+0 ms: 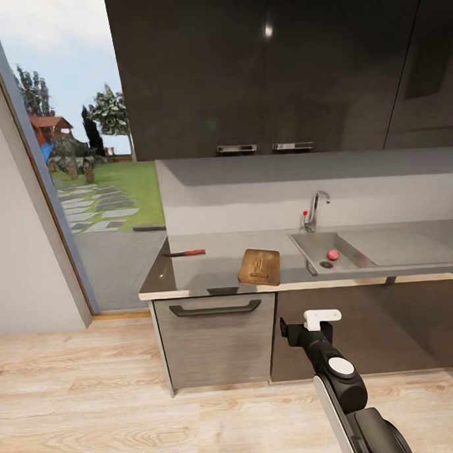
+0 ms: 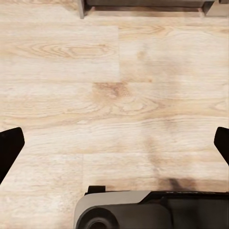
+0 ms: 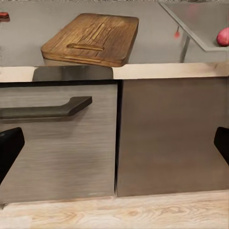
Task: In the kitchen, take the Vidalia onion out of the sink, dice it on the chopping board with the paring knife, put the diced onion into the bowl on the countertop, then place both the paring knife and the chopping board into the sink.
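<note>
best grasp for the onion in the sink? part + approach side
Probably from straight above, fingers closing across the widest part of the Vidalia onion. It is a small round bulb with no handle, resting on the floor of the sink beside the drain, so the basin walls block a sideways approach. The right gripper, open and lower than the countertop, must rise first.

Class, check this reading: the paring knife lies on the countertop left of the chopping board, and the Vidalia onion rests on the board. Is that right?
Not quite. The Vidalia onion sits in the sink, not on the chopping board, as the head view shows. The paring knife does lie on the countertop left of the board.
</note>
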`<state>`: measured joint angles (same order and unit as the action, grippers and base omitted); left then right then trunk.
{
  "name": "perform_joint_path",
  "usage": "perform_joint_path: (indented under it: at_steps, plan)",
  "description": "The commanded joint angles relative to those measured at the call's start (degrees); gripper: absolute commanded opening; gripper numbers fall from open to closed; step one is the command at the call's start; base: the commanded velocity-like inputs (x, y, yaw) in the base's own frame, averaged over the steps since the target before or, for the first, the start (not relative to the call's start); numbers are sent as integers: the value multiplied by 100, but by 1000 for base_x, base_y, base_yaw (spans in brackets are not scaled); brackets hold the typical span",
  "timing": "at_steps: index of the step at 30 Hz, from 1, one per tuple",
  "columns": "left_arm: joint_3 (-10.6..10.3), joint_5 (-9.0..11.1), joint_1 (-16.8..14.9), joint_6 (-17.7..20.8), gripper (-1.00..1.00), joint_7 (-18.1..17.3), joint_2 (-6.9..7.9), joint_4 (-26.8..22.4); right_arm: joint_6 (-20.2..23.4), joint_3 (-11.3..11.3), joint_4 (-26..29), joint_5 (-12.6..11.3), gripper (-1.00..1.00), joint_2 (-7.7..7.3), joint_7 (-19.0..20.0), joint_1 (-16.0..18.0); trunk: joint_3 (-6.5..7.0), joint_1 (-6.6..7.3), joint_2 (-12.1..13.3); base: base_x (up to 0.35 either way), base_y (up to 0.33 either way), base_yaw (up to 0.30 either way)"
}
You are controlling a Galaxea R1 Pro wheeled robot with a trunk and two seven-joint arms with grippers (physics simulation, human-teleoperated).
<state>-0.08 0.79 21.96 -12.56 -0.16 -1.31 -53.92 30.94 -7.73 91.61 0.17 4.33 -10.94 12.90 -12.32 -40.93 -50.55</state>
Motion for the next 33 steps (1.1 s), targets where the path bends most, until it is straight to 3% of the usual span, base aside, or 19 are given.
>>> perform_joint_path:
  at_steps: [1, 33]
  plan:
    - [-1, 8, 1, -10, 100, -2, 0, -5, 34, -9, 6, 1, 100, -1, -31, 6, 12, 21, 36, 0, 0, 0]
    - [0, 8, 1, -10, 100, -1, 0, 13, 34, -4, 6, 7, 100, -3, -30, 6, 586, 724, 1320, 0, 0, 0]
